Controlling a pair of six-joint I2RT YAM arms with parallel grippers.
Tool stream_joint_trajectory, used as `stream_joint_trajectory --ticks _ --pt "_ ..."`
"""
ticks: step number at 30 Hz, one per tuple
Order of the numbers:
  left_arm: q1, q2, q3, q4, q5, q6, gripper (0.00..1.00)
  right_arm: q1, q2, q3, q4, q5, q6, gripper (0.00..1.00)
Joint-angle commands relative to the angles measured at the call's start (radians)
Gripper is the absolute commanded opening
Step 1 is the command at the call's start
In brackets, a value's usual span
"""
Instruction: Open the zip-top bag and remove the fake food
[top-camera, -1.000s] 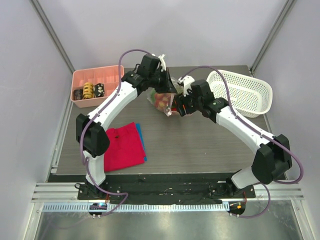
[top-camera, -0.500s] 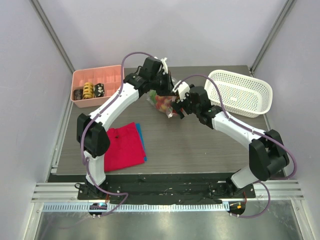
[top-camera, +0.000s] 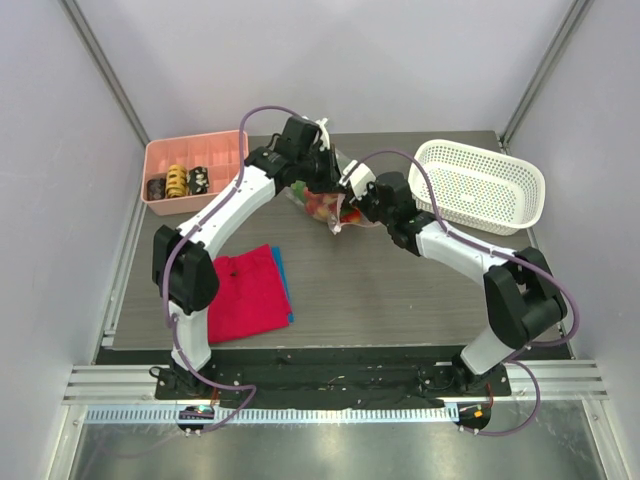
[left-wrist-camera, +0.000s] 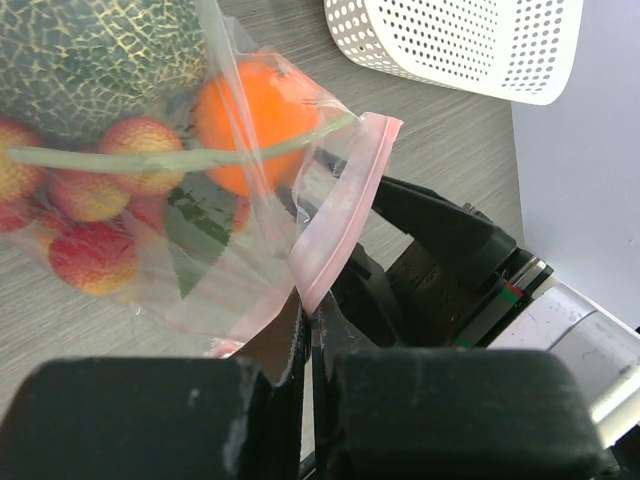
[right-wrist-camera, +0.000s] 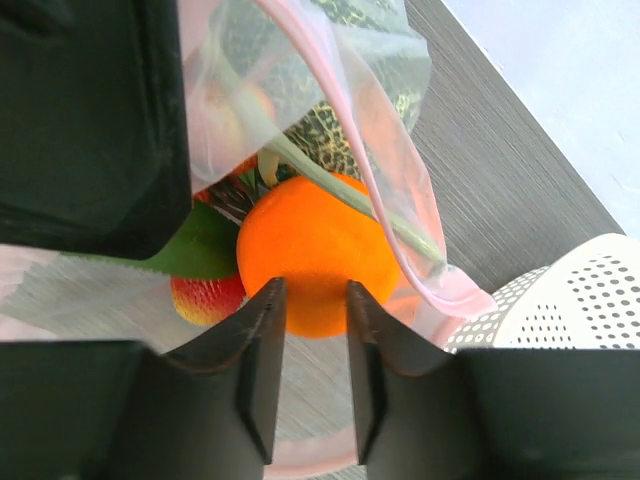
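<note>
Zip-top bag (top-camera: 322, 205) holding fake food (left-wrist-camera: 250, 110) sits near the bench's (top-camera: 400, 290) far edge, its zip strip (left-wrist-camera: 340, 215) clenched in the left end effector (left-wrist-camera: 308, 335), while the right end effector (right-wrist-camera: 308, 330) shows narrowly parted fingers (right-wrist-camera: 255, 380) at its mouth, grip unclear.

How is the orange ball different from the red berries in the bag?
The orange ball is one big round thing; the red berries are several small ones. The orange ball looks smooth and plain orange; the red berries look bumpy, red with yellowish patches. Both sit inside the clear zip-top bag.
</note>
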Motion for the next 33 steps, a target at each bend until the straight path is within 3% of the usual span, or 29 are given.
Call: stream_joint_trajectory --ticks 1,4,9,10,11,17,20,24,33 --pt "-0.022 -0.062 0.017 0.074 0.043 -0.007 0.0 0.011 -0.023 -0.027 -0.014 0.034 -0.03 0.28" --pt "-0.022 -0.058 0.02 0.082 0.042 -0.008 0.0 0.012 -0.104 -0.047 -0.039 0.019 -0.018 0.19" --pt "-0.022 -0.052 0.027 0.085 0.069 -0.016 0.0 0.012 -0.198 -0.096 -0.032 -0.013 0.007 0.21" --pt "-0.021 -0.055 0.027 0.088 0.077 -0.02 0.0 0.008 -0.191 -0.098 -0.032 -0.025 0.007 0.25" --pt "-0.022 -0.058 0.026 0.092 0.085 -0.025 0.0 0.008 -0.184 -0.095 -0.031 -0.03 0.01 0.46" --pt "-0.022 -0.122 0.012 0.079 0.103 -0.031 0.0 0.009 -0.198 -0.099 -0.031 -0.144 0.065 0.74" --pt "-0.022 -0.136 0.004 0.077 0.118 -0.028 0.0 0.009 -0.21 -0.131 0.001 -0.099 0.041 0.86" --pt "-0.025 -0.161 -0.023 0.065 0.134 -0.024 0.0 0.006 -0.181 -0.154 0.062 -0.075 -0.002 0.93" --pt "-0.03 -0.225 -0.089 0.052 0.14 -0.005 0.0 -0.022 -0.143 -0.163 0.128 -0.075 0.011 0.99"
